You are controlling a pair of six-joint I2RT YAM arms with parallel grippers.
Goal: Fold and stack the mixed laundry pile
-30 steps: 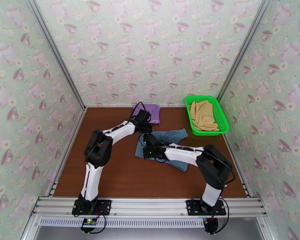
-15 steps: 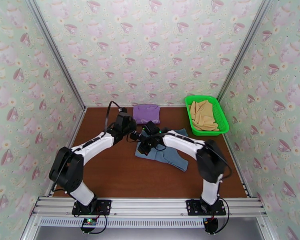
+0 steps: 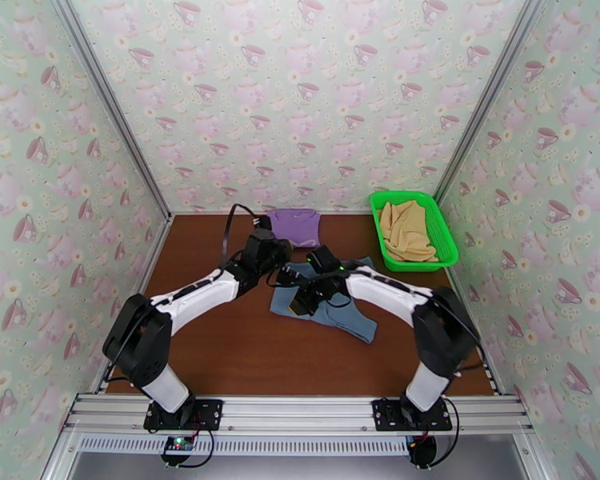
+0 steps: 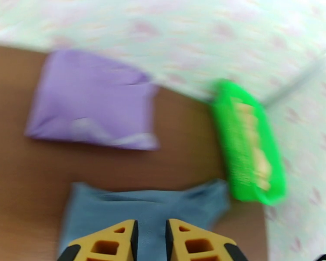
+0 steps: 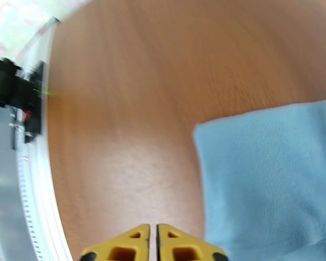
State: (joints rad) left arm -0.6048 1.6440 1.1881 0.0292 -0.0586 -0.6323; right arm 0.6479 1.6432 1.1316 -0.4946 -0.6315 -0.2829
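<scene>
The slate blue-grey garment [image 3: 354,320] lies spread in the middle of the brown bench [image 3: 220,346]. The lilac garment [image 3: 294,226] lies folded flat behind it near the back wall, and the tan-yellow garment [image 3: 404,230] is inside the green basket [image 3: 424,266] at the far right. The left fingers [image 4: 106,245] stand a little apart above the blue-grey cloth with nothing between them, and the right fingers [image 5: 132,246] are almost together, gripping nothing, over bare wood just beside the edge of this cloth.
</scene>
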